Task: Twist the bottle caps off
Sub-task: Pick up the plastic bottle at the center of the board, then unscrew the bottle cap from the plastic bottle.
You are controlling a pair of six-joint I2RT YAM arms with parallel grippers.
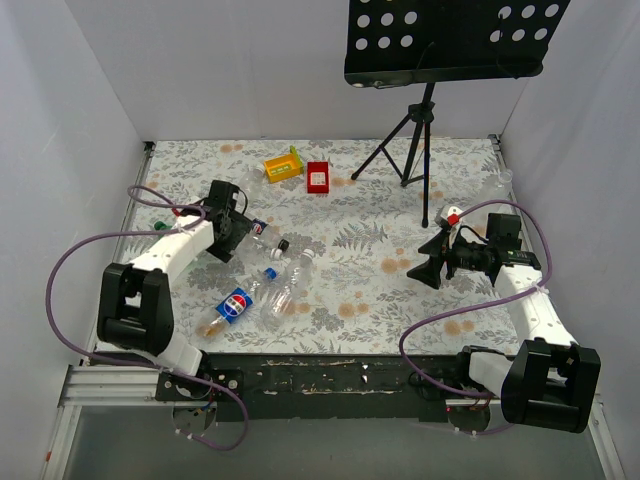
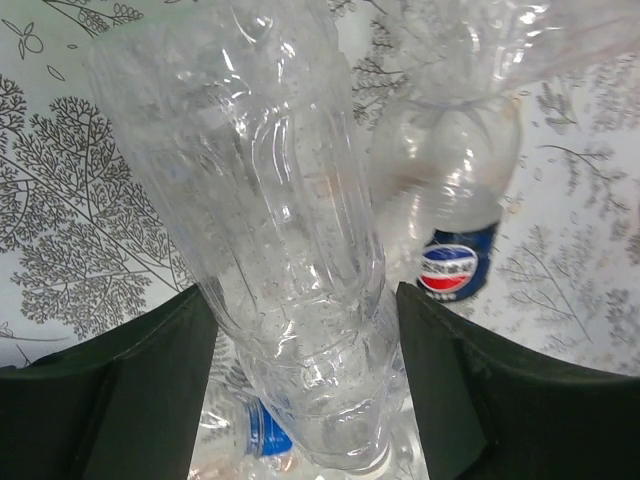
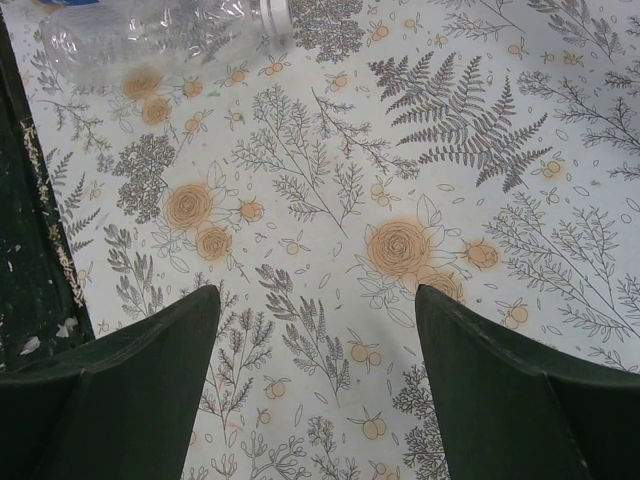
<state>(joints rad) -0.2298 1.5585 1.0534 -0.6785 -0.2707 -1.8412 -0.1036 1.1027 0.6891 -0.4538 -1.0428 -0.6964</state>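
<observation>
The left hand flanks a clear ribbed plastic bottle left of centre on the floral surface. Its fingers hug the bottle's sides, but I cannot tell whether they are clamped. The bottle's small dark round screw cap seems to point right and slightly near, along the bottle's length. The thin walls will likely buckle and slip, so grip near the neck. The right hand stands apart, holding nothing.

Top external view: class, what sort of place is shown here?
Probably a robot test cell: left arm and right arm bolted at a table's edge, white walls boxing it in, a tripod stand behind.
</observation>
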